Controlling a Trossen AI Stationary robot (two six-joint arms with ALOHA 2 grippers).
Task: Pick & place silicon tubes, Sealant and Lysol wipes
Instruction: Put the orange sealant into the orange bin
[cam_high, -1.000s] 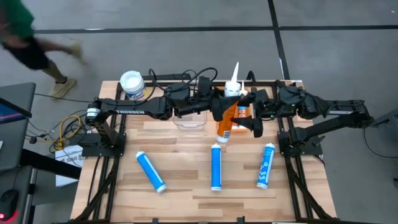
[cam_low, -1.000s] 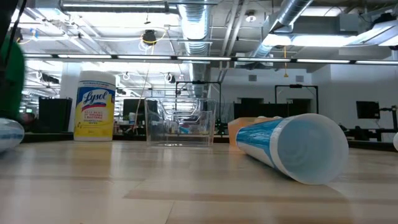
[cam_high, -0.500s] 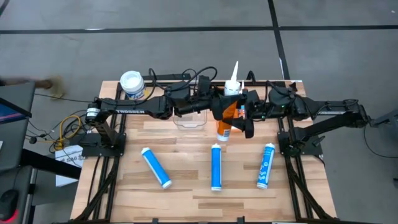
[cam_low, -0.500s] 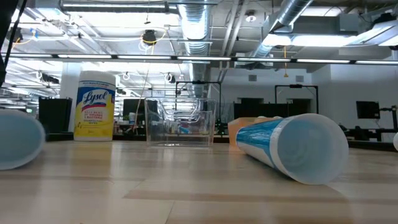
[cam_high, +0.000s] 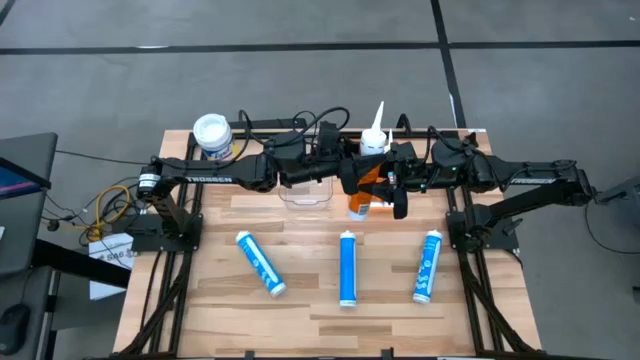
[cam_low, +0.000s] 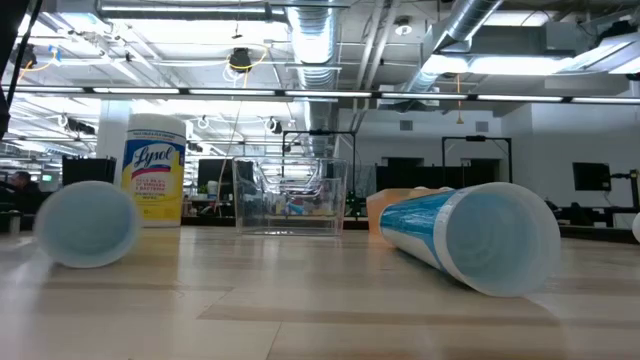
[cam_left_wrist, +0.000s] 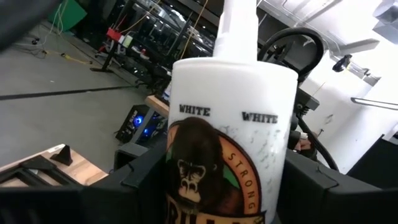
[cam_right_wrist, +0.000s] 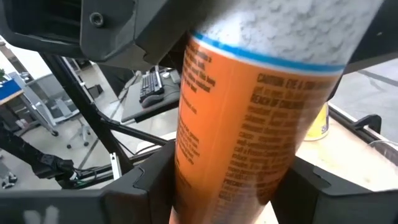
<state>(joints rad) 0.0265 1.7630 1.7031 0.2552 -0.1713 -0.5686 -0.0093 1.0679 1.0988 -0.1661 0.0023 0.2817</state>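
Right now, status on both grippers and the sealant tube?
Left gripper shut on orange sealant tube, held over the table's far edge. Right gripper closing around its lower body. Clear bin beside them; Lysol wipes untouched.

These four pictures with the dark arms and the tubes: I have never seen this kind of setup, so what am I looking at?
It is one moment seen by four cameras: one above, one at tabletop level, and one on each arm's wrist. Two dark robot arms meet over the back of a wooden table. The left pincer and right pincer both close around one orange-and-white sealant tube, which fills both wrist pictures. Three blue tubes lie flat on the table. At the back stand a clear plastic bin and a round yellow-labelled Lysol wipes canister with a white lid.
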